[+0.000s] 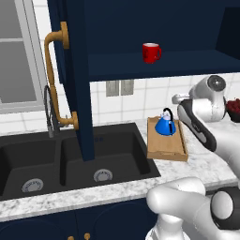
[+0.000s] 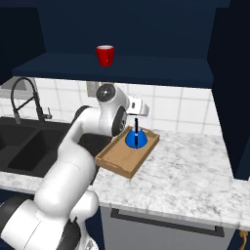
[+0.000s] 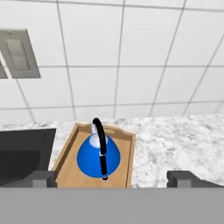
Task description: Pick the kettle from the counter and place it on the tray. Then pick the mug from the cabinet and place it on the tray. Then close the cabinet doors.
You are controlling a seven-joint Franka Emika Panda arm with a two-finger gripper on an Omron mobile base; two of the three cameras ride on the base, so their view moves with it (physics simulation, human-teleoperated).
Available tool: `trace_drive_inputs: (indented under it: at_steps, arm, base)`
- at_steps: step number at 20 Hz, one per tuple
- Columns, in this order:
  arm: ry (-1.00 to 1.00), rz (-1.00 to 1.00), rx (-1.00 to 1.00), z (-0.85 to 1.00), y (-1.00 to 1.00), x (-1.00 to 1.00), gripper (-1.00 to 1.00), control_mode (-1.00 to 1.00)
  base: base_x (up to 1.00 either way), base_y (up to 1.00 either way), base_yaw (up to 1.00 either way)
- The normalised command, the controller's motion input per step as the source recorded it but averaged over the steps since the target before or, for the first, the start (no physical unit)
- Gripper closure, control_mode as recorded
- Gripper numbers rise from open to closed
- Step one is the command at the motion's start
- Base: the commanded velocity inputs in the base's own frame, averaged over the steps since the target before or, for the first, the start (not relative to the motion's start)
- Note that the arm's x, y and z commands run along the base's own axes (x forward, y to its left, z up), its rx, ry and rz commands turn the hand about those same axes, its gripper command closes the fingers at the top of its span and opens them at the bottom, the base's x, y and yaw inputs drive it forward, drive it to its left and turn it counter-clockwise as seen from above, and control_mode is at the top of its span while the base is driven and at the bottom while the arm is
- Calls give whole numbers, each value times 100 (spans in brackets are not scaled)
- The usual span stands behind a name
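White tiled wall backs a white-grey speckled marble desk [image 2: 195, 166] with a black double sink [image 1: 65, 159] set into its left part, and above it hangs a dark navy wall cabinet [image 2: 122, 29] with a tall navy door [image 1: 77, 79] standing open on its long curved brass handle [image 1: 55, 79]. On the desk just right of the sink lies a rectangular light-brown wooden tray with a low rim [image 2: 114, 163], and the small bright blue rounded kettle with a black arched handle [image 3: 99, 156] already sits on it, toward its far end, upright. The gripper [image 3: 113, 179] hangs just near of the kettle and a little above it, its dark fingers [image 3: 183, 177] spread wide with nothing between them and clear of the handle. That leaves the glossy red mug with a side handle [image 1: 151, 52], which stands upright on the cabinet's navy inner shelf [image 1: 159, 65], above the tray and a little left of it. By my judgement it will handle as a light, rigid thing, but its glazed wall looks slippery and it would likely chip or break if dropped, so the grip should be firm and square. The handle looks too small a target; taking the round body across its middle, or pinching the rim with one finger inside, seems the safer hold, with the mug kept level on its way down to the tray's free near end.
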Motion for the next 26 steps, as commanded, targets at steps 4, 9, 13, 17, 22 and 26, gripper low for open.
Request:
trace_drive_inputs:
  at_steps: [4,9,13,17,22,26]
  arm:
    - [14,-2,0,-14,18,-64,-100,-100]
    - [-3,3,0,7,52,-62,-100,-100]
    - [-2,5,-1,80,27,-7,-100,-100]
    - [-3,9,-5,94,0,0,-100,-100]
    - [-6,5,-1,33,2,-4,-100,-100]
    - [2,0,5,0,1,-4,-100,-100]
  base:
    - [0,0,0]
    - [0,0,0]
    - [0,0,0]
    - [0,0,0]
    - [0,0,0]
    - [0,0,0]
